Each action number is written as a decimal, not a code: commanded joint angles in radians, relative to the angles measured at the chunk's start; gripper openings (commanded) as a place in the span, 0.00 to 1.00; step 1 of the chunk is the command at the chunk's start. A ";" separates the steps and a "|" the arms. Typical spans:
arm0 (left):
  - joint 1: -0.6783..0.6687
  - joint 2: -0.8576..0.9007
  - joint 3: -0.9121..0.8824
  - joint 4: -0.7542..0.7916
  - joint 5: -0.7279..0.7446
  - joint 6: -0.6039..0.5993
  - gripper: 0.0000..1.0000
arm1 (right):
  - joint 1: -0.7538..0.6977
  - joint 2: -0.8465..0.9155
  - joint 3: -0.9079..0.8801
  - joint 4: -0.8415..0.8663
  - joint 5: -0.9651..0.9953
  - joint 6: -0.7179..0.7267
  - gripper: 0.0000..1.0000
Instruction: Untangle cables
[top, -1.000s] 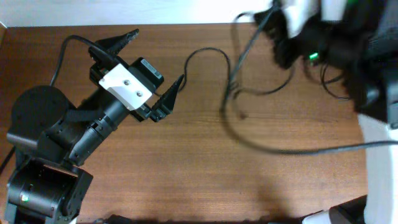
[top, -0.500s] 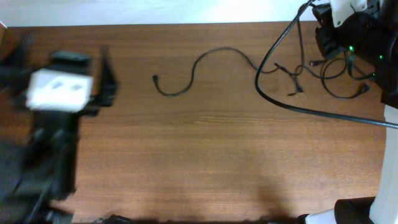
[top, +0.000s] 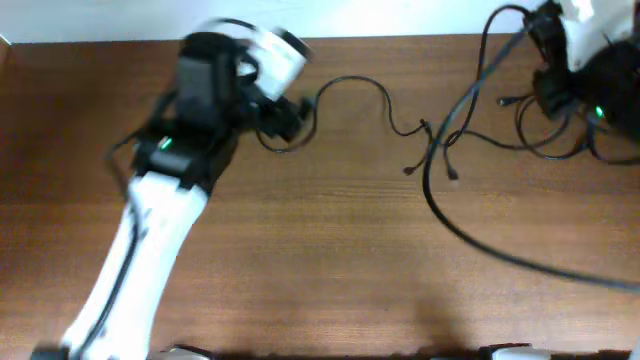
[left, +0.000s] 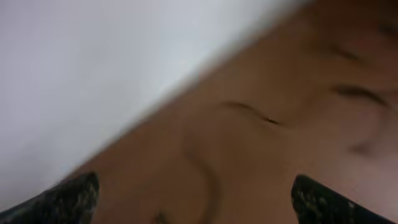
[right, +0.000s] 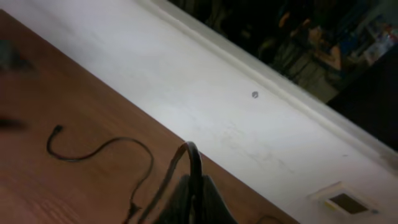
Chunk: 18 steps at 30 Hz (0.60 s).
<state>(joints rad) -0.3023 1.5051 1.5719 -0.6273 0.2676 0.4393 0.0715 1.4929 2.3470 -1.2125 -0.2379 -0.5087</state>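
Left arm runs from the near-left corner of the counter way out toward the far edge. Its white link is stretched long and the wrist folds over near the wall, all a bit smeared in the overhead view. The left fingers are spread wide with nothing between them. In the left wrist view you only see the two dark tips at the bottom corners, with blurry wood and pale wall past them.

The cables lie across the far half of the counter. One thin cord starts just beside the left wrist, humps up toward the far edge, then drops right into a small knotty cluster around the middle-right. More loops pile up at the far right under the right arm, which is tucked into that corner. A longer black cable swings from there in a big arc toward the near right edge.

The right fingers are closed tight. In the right wrist view a black cord loop rises right at their tips, but I can't tell if it's actually pinched. Left of them a thin cord with a small plug end lies loose on the wood.
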 joint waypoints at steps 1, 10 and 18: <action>-0.002 0.109 -0.003 -0.022 0.444 0.276 0.99 | 0.000 -0.062 0.017 -0.049 -0.056 0.036 0.04; -0.017 0.192 -0.002 -0.145 0.665 0.470 0.99 | 0.000 -0.224 0.017 -0.060 0.059 0.048 0.04; 0.044 -0.129 0.024 -0.144 0.438 0.304 0.99 | -0.372 0.094 0.017 0.072 0.088 0.058 0.04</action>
<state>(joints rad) -0.2588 1.4918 1.5684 -0.7734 0.8333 0.8158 -0.1539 1.5600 2.3573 -1.1584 -0.1604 -0.4904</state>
